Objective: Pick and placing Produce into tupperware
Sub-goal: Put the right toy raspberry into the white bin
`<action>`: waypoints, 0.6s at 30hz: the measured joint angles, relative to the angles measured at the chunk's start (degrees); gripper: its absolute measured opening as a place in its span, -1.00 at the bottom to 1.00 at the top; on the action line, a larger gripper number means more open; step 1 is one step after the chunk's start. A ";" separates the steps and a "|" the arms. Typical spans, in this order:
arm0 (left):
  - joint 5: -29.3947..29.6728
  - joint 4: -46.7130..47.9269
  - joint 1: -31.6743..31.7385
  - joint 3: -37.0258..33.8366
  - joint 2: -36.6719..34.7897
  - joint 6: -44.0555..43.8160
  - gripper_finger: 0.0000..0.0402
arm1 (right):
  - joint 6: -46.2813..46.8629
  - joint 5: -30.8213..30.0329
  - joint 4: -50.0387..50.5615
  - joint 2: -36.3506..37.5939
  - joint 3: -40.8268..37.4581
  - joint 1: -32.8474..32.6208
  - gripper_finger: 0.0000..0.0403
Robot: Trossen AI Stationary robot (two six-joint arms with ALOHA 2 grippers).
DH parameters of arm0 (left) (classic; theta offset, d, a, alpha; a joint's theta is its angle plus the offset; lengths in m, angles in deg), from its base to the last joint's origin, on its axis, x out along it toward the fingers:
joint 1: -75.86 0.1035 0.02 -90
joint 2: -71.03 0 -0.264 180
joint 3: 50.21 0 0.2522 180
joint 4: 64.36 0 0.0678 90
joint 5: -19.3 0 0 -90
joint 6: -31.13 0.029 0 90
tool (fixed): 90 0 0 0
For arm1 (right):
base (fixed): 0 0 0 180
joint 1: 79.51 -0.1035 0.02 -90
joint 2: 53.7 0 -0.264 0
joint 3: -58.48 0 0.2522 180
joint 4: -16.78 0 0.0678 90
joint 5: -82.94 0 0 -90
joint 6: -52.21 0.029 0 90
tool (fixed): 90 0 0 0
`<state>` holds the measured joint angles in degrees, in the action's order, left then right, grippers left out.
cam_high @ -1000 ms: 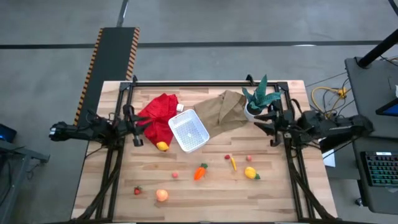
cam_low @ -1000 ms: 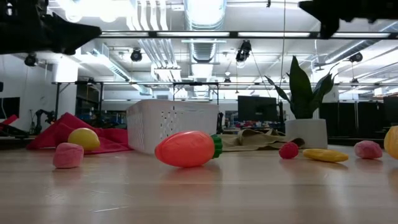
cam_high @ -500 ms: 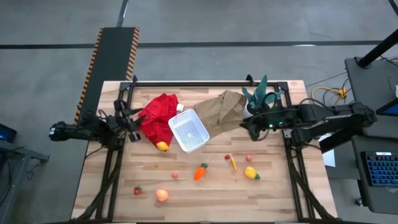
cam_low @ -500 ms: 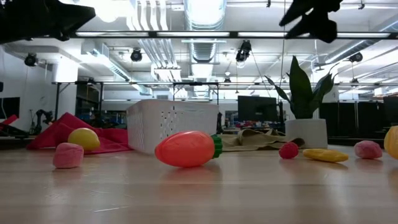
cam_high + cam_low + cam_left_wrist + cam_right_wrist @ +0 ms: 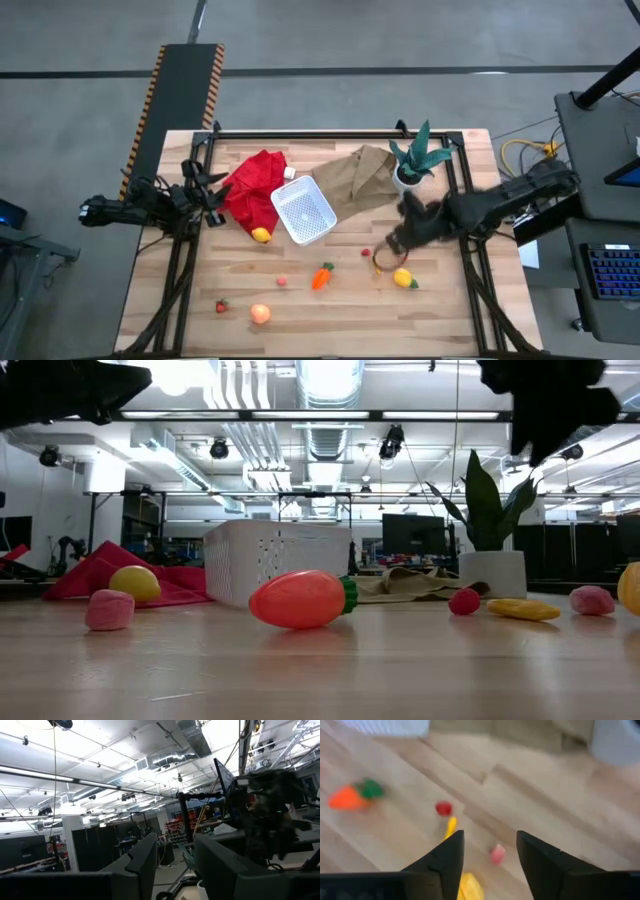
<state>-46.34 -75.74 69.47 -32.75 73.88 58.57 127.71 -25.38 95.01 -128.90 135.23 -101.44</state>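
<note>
Table (image 5: pixel 330 315): light wooden top made of planks, with a dark metal frame along its far edge and sides.
Red cloth (image 5: pixel 255 185): crumpled, on the far left part of the table.
Brown cloth: lying flat, wrinkled, near the far edge, just beside the potted plant.
Potted plant (image 5: pixel 415 160): green pointed leaves in a white pot, standing upright at the far right part of the table.
Keyboard (image 5: pixel 610 275): on a dark desk to the right of the table.
Room behind (image 5: pixel 320 420): ceiling lights and pipes.
</note>
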 joint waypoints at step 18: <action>0.00 0.02 -0.04 -0.25 0.00 0.44 -0.41 | 19.57 0.29 -7.45 -14.74 -7.98 -6.32 0.22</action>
<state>-46.34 -75.72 69.43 -33.01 73.88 59.01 147.28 -25.08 87.56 -143.63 127.25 -107.76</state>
